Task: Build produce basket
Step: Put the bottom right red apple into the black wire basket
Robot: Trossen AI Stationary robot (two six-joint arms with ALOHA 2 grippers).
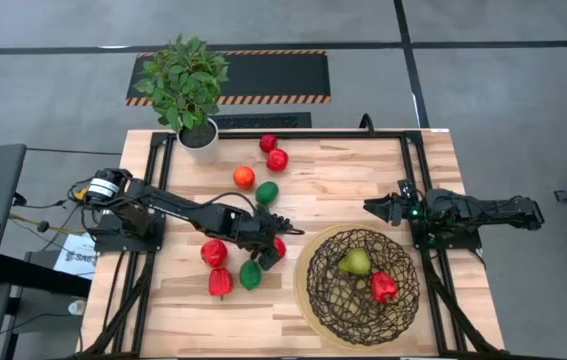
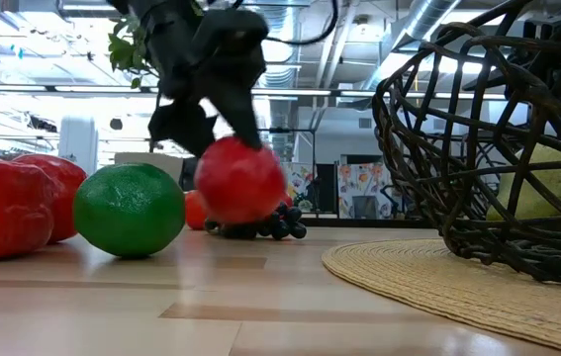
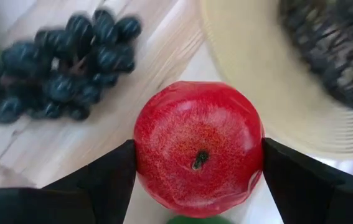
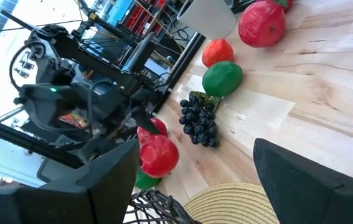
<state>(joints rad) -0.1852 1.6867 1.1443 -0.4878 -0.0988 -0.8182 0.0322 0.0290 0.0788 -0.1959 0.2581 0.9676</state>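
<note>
The left end effector is clamping a red apple between its two dark fingers, one pad on each side of the fruit, stem end facing the wrist camera. In the low view the apple is held up in the air, clearly off the worktop. The basket is lying just beside it toward the right arm, already holding a green pear and a red pepper.

To do this step well, the arm is probably needing a clean lift high enough to clear the tan rim and the wire wall before travelling across, then a release over the open part of the mesh, away from the pear and pepper. The grip looks centred, so a steady rise should keep the round fruit from rolling out.

The right end effector is waiting with its fingers spread, near the far edge of the basket.

The high view is laying out the rest of the produce: peppers, limes, an orange and apples by the potted plant. It is hiding the grapes under the arm, which the left wrist view shows plainly just beyond the apple.
</note>
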